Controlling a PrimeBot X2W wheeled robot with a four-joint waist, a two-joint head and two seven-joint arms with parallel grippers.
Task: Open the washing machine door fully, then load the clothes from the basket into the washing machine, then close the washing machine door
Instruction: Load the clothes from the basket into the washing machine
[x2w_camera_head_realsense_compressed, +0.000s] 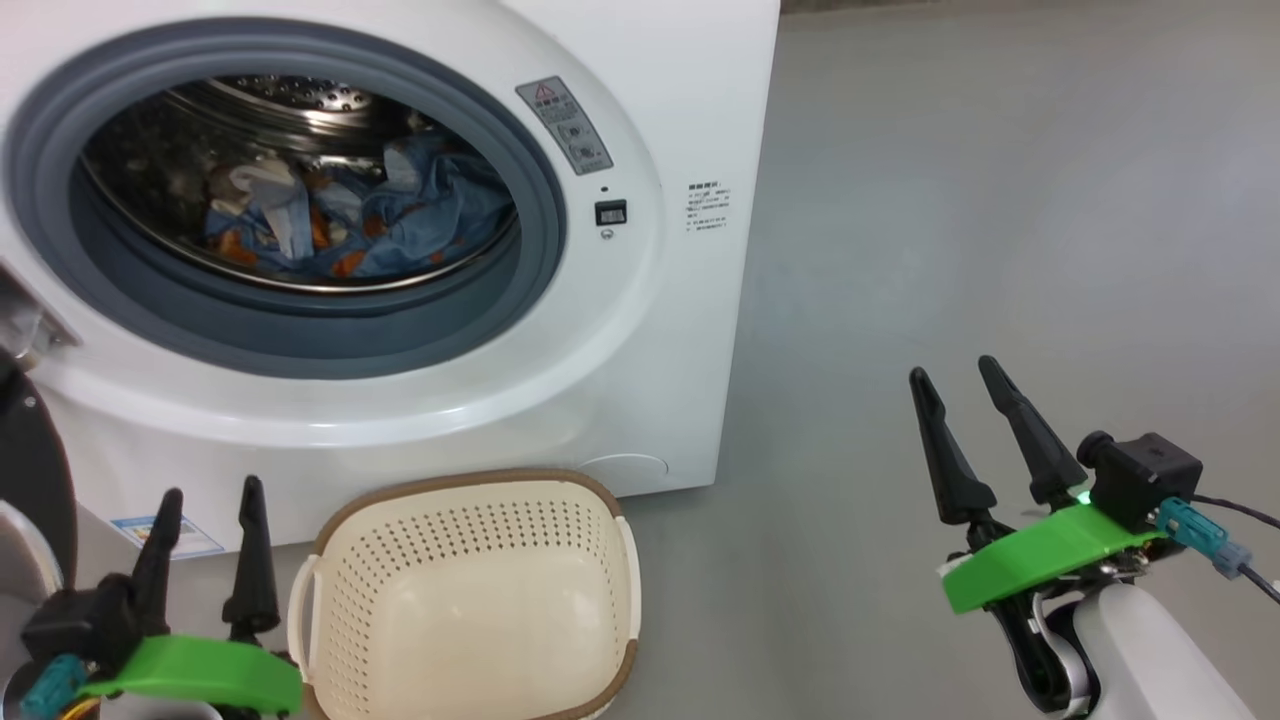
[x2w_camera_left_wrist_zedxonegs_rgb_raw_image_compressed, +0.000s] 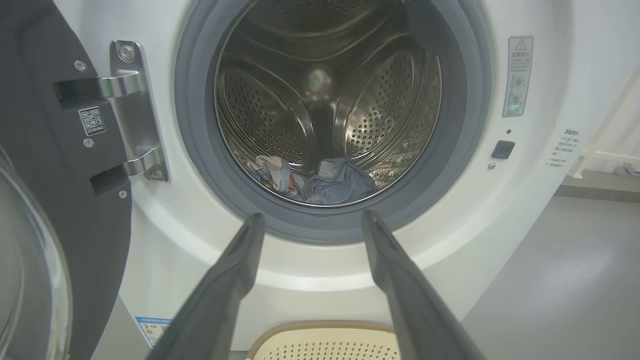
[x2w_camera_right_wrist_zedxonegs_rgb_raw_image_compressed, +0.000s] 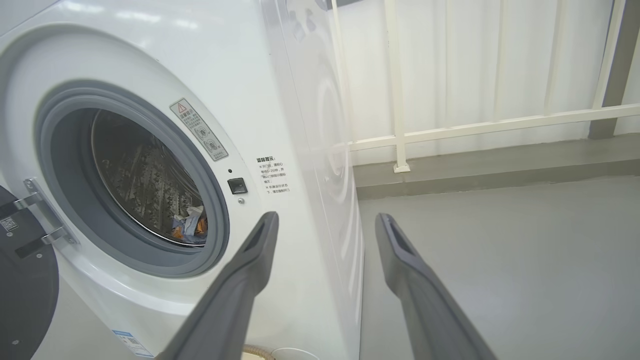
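Note:
The white washing machine (x2w_camera_head_realsense_compressed: 640, 330) stands with its round mouth uncovered. Light blue clothes (x2w_camera_head_realsense_compressed: 380, 225) with orange print lie inside the steel drum (x2w_camera_left_wrist_zedxonegs_rgb_raw_image_compressed: 320, 115); the clothes (x2w_camera_left_wrist_zedxonegs_rgb_raw_image_compressed: 320, 181) rest at the drum's bottom. The black washing machine door (x2w_camera_left_wrist_zedxonegs_rgb_raw_image_compressed: 45, 165) hangs swung out on its metal hinge at the left; the door (x2w_camera_head_realsense_compressed: 30, 470) edge shows at the far left. The cream basket (x2w_camera_head_realsense_compressed: 470, 600) sits on the floor below the mouth with nothing in it. My left gripper (x2w_camera_head_realsense_compressed: 210, 500) is open beside the basket's left handle. My right gripper (x2w_camera_head_realsense_compressed: 955, 375) is open over bare floor, right of the machine.
Grey floor (x2w_camera_head_realsense_compressed: 1000, 200) stretches to the right of the machine. A white railing (x2w_camera_right_wrist_zedxonegs_rgb_raw_image_compressed: 475, 125) runs along a white wall behind the machine's right side. A blue label sticker (x2w_camera_head_realsense_compressed: 165, 535) sits low on the machine's front.

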